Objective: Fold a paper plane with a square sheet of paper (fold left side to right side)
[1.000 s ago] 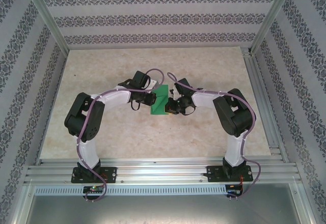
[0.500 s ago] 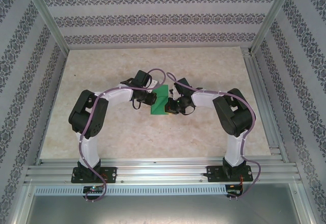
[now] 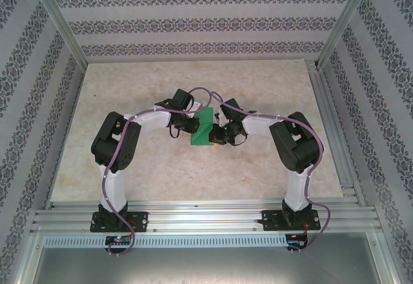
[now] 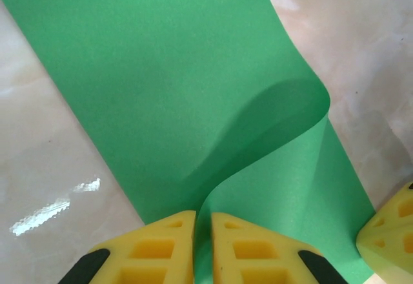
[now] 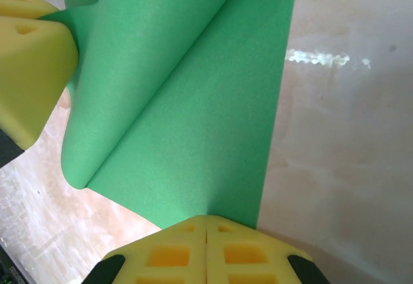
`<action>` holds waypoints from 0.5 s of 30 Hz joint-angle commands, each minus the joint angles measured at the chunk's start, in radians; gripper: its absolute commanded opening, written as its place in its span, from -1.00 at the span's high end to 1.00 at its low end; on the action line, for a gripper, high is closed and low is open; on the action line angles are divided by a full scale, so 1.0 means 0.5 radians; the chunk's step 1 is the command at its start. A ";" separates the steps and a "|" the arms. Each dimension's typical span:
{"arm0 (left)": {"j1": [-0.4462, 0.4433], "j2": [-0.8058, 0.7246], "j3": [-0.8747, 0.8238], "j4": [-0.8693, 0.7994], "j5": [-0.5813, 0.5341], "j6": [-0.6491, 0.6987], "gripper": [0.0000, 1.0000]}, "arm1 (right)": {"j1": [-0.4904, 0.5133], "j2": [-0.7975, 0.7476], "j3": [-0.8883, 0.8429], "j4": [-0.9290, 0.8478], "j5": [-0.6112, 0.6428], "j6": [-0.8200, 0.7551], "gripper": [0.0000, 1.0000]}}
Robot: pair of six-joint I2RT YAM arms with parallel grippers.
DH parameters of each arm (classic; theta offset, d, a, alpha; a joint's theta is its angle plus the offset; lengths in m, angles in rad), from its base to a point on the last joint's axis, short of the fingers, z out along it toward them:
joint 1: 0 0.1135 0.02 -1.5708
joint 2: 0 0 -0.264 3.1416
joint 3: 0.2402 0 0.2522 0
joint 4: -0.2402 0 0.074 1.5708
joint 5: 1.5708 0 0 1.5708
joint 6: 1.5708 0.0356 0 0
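The square sheet of paper (image 3: 204,130) is bright green and lies at the table's middle between both grippers. In the left wrist view the sheet (image 4: 155,71) lies flat, and one side curls up off it into my left gripper (image 4: 203,218), which is slightly open around that raised edge. The right wrist view shows the lifted flap (image 5: 148,71) arching over the flat layer toward the left gripper's yellow fingers (image 5: 32,64). My right gripper (image 5: 206,219) is shut, its tips resting on the flat sheet's near edge. From above, the left gripper (image 3: 192,125) and right gripper (image 3: 217,133) flank the sheet.
The beige marble-patterned tabletop (image 3: 193,84) spreads all round the sheet. Patterned walls and metal frame posts (image 3: 335,26) enclose the table. The right gripper's yellow finger (image 4: 390,232) shows at the left wrist view's lower right.
The left arm's elbow has swung rightward and its gripper has edged slightly right with the paper's edge. The right arm has stayed still.
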 commanded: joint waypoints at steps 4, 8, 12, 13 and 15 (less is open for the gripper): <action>0.022 0.056 0.065 -0.024 -0.023 0.042 0.70 | 0.028 0.107 -0.025 -0.129 0.110 -0.039 0.87; 0.023 0.074 0.069 -0.027 -0.037 0.045 0.70 | 0.030 0.109 -0.025 -0.129 0.109 -0.037 0.88; 0.023 0.088 0.066 -0.030 -0.055 0.045 0.70 | 0.029 0.113 -0.022 -0.129 0.103 -0.037 0.88; 0.022 0.089 0.063 -0.030 -0.055 0.045 0.70 | 0.029 0.116 -0.020 -0.129 0.103 -0.035 0.87; 0.023 0.092 0.056 -0.027 -0.066 0.045 0.69 | 0.029 0.118 -0.016 -0.131 0.103 -0.039 0.87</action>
